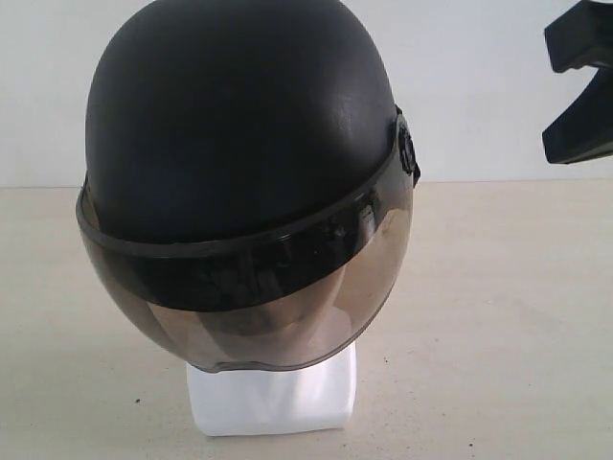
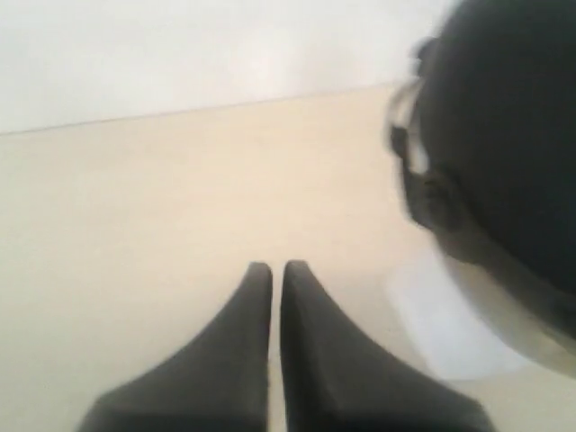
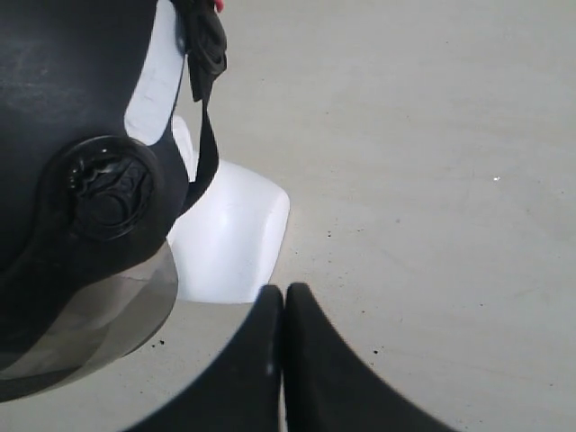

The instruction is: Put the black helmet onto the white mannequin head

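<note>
The black helmet [image 1: 239, 125] sits on the white mannequin head, its smoke-brown visor [image 1: 249, 307] down over the face. Only the head's white base [image 1: 273, 398] shows below it. In the left wrist view my left gripper [image 2: 276, 267] is shut and empty, off to the side of the helmet [image 2: 504, 135] and apart from it. The right wrist view has my right gripper [image 3: 284, 290] shut on nothing, above the table beside the white base [image 3: 225, 234], with the helmet's visor pivot [image 3: 108, 189] and hanging strap [image 3: 207, 135] close by. A black part of the right arm [image 1: 584, 43] hangs at the upper right.
The head stands on a pale beige table [image 1: 498, 316] with a white wall [image 1: 479, 86] behind it. Small dark specks dot the table surface [image 3: 432, 180] around the base.
</note>
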